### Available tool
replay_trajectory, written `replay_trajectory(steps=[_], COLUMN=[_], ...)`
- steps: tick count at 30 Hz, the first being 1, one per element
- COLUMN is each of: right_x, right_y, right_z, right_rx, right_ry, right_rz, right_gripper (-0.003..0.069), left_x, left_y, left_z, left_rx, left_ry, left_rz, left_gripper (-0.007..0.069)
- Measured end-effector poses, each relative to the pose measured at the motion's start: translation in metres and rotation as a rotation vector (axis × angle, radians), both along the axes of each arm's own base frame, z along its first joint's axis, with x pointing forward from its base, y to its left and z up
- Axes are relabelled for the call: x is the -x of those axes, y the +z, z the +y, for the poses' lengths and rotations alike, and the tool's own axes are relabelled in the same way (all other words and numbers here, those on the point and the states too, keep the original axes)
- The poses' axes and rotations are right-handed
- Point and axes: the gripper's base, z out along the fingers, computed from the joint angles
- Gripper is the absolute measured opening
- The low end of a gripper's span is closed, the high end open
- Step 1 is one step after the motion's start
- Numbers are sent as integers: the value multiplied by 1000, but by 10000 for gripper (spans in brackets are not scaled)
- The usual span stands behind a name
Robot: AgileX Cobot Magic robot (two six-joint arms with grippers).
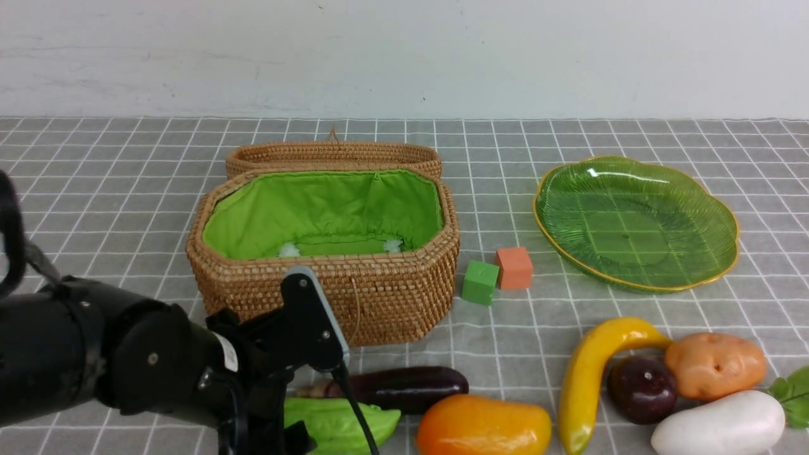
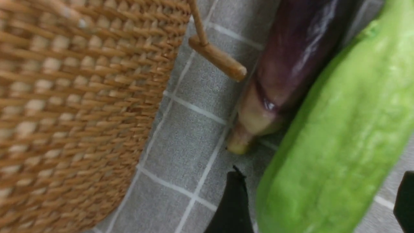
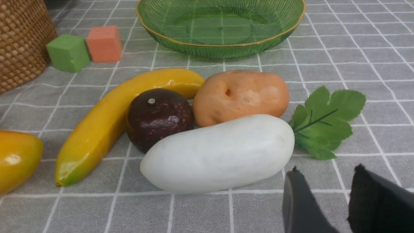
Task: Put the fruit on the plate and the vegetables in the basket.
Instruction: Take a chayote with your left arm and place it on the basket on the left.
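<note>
My left hand (image 2: 320, 200) is spread wide, a finger on each side of the ribbed green gourd (image 1: 341, 426), low over the near part of the table (image 1: 126, 189). The eggplant (image 1: 411, 387) lies just beside the gourd, its stem end close to the basket's (image 1: 328, 297) front wall, so room there is tight. The basket stands open, lid tipped back. My right hand (image 3: 336, 204) shows a narrow gap and holds nothing, near the radish's (image 3: 220, 155) leafy end. The banana (image 1: 588, 379), purple fruit (image 1: 641, 387), potato (image 1: 714, 365) and radish crowd together; the mango (image 1: 483, 426) lies just left of the banana. Bare cloth separates them from the plate (image 1: 632, 215).
</note>
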Motion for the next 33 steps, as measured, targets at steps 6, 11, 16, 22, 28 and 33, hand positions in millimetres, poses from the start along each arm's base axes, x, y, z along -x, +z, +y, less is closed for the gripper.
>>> replay_trajectory(steps=[6, 11, 16, 22, 28, 33], right_x=[0, 0, 0, 0, 0, 0], right_y=[0, 0, 0, 0, 0, 0], right_z=[0, 0, 0, 0, 0, 0], right_rx=[0, 0, 0, 0, 0, 0], right_ry=[0, 0, 0, 0, 0, 0], right_rz=[0, 0, 0, 0, 0, 0], right_gripper=[242, 242, 242, 242, 242, 242], left_x=[-3, -1, 1, 9, 19, 30], left_y=[-10, -11, -10, -7, 4, 26], left_z=[-1, -1, 0, 3, 8, 14], left_rx=[-21, -29, -46, -71, -84, -48], left_ry=[-6, -8, -13, -22, -34, -20], left_rz=[20, 38, 76, 136, 171, 169], left_gripper=[528, 442, 395, 395, 395, 395])
